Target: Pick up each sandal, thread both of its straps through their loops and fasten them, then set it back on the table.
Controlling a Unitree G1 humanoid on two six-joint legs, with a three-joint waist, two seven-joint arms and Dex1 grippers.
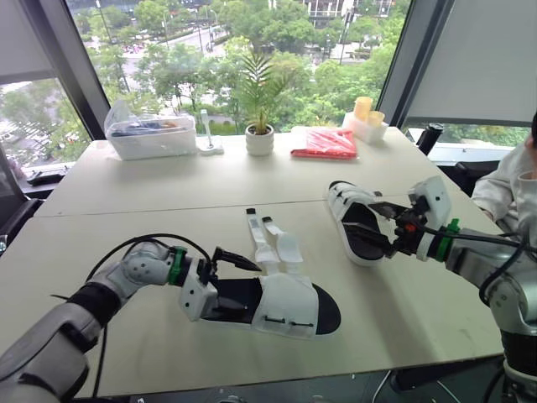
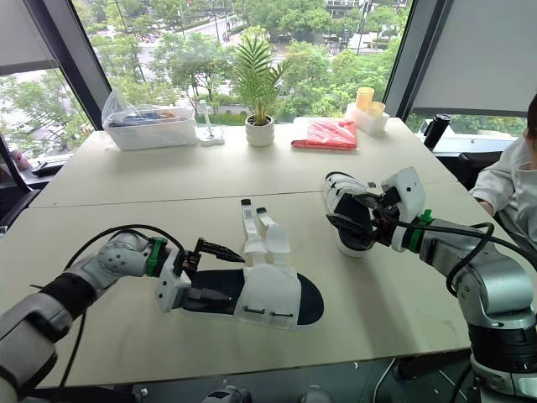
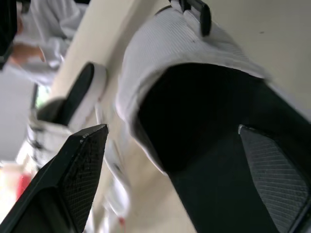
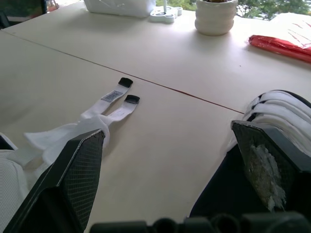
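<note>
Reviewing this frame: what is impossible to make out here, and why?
Plastic container: contents too small, behind cloudy walls, eye views.
Person: cut off by the eye views' right edge.

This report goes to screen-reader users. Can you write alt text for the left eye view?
Two robot arms work over a beige table: the open left gripper sits at one end of the near sandal, whose two straps lie loose, while the open right gripper reaches the far sandal. A potted plant stands behind.
</note>
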